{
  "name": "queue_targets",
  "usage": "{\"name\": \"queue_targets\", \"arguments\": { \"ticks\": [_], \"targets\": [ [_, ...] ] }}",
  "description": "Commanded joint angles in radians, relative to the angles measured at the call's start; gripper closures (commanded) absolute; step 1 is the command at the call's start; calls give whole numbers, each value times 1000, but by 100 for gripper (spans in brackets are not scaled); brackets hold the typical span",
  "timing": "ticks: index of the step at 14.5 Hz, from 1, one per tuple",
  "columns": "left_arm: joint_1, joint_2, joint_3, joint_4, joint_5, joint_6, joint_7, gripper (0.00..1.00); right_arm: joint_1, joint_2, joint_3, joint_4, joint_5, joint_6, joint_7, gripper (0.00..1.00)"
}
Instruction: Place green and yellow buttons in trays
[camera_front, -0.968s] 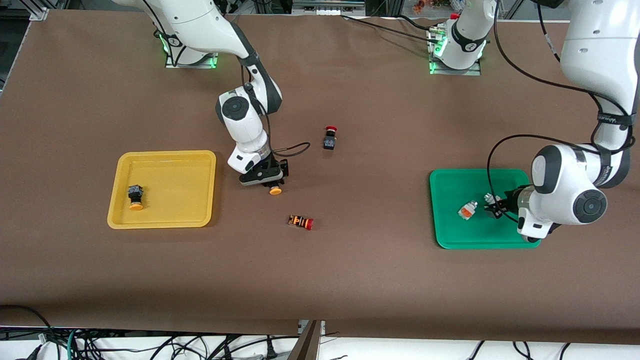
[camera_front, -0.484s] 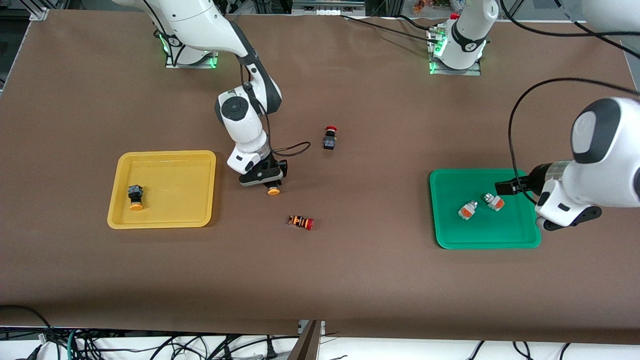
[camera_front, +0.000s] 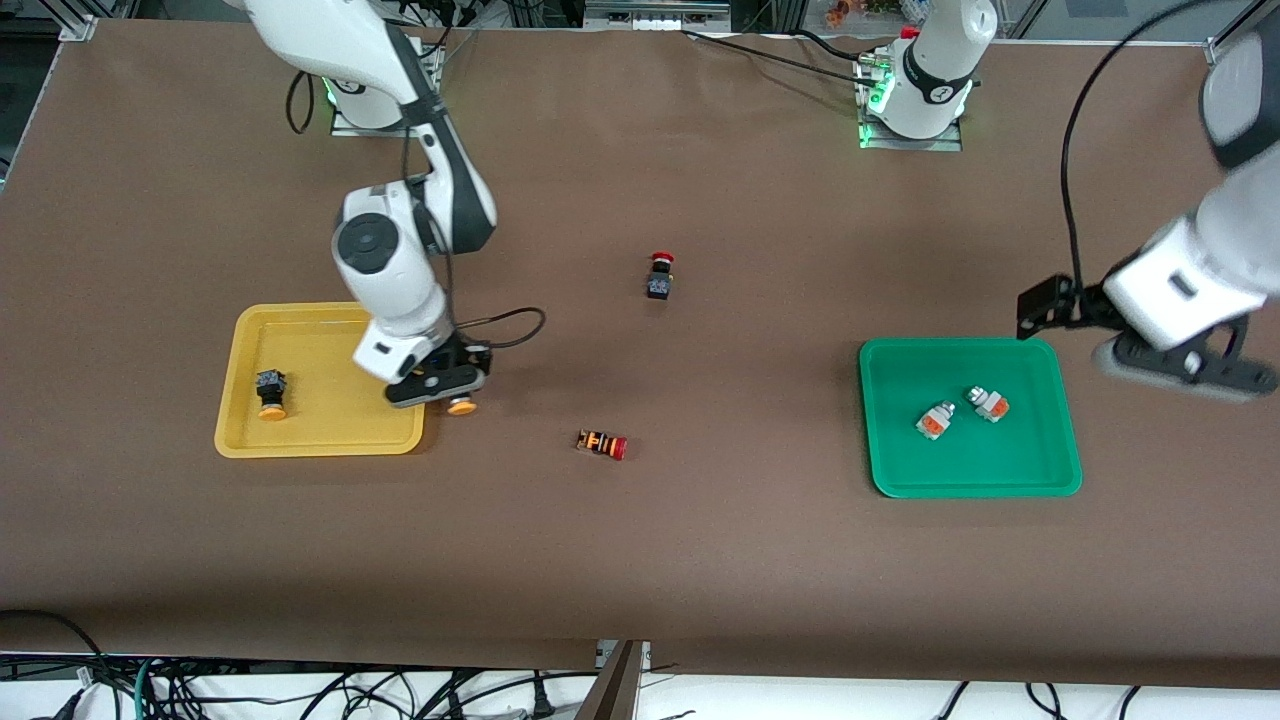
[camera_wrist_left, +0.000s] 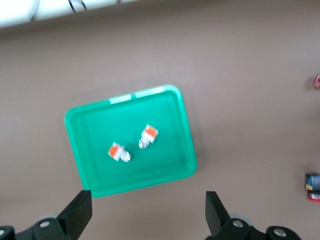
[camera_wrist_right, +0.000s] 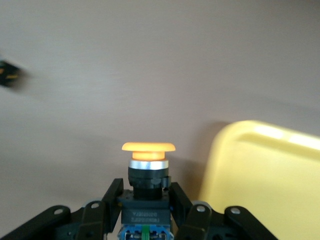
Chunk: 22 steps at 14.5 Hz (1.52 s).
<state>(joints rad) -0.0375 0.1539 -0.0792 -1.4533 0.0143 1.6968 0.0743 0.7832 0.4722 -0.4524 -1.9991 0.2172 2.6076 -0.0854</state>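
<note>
My right gripper is shut on a black-bodied button with an orange-yellow cap, well above the table beside the rim of the yellow tray. The right wrist view shows that button upright between the fingers of the right gripper, with the yellow tray close by. A second yellow-capped button lies in the yellow tray. Two white-bodied buttons lie in the green tray. My left gripper hangs open and empty, high over the green tray's edge toward the left arm's end.
A black button with a red cap stands mid-table. An orange-striped button with a red cap lies nearer to the front camera. The left wrist view shows the green tray with both white buttons.
My right gripper has carried the yellow-capped button across to the yellow tray's rim. My left gripper let go of a white button in the green tray, opened wide and rose away.
</note>
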Motion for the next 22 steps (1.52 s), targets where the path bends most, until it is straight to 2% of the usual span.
{"name": "queue_targets", "arguments": {
  "ticks": [1, 4, 8, 9, 10, 11, 12, 13, 16, 17, 22],
  "targets": [
    [30, -223, 30, -357, -28, 201, 1, 0, -60, -3, -34, -23, 19, -11, -134, 100],
    [33, -197, 27, -306, -11, 107, -73, 0, -143, -4, -34, -70, 49, -7, -224, 100],
    [24, -186, 16, -282, 6, 80, -70, 0, -199, 26, -32, -98, 259, -9, -405, 100],
    [25, -183, 16, -279, 6, 78, -70, 0, -200, 31, -31, -102, 270, -7, -424, 94],
    [28, -182, 16, -279, 4, 78, -73, 0, -202, 36, -32, -102, 272, -6, -435, 79],
    [30, -169, 16, -251, 4, 80, -73, 0, -202, 37, -32, -99, 277, -6, -435, 33],
    [33, -140, 19, -213, 4, 61, -74, 0, -202, 36, -32, -95, 280, -6, -432, 14],
    [33, -126, 21, -191, 4, 35, -77, 0, -202, 31, -32, -89, 289, -9, -427, 4],
    [30, -117, 16, -180, 6, 12, -71, 0, -203, 10, -43, -43, 292, -24, -428, 2],
    [24, -119, 15, -179, 4, 5, -73, 0, -203, -3, -63, -9, 292, -78, -428, 2],
    [18, -120, 6, -179, 6, -6, -77, 0, -219, 8, -227, 366, 277, -625, -424, 2]
  ]
}}
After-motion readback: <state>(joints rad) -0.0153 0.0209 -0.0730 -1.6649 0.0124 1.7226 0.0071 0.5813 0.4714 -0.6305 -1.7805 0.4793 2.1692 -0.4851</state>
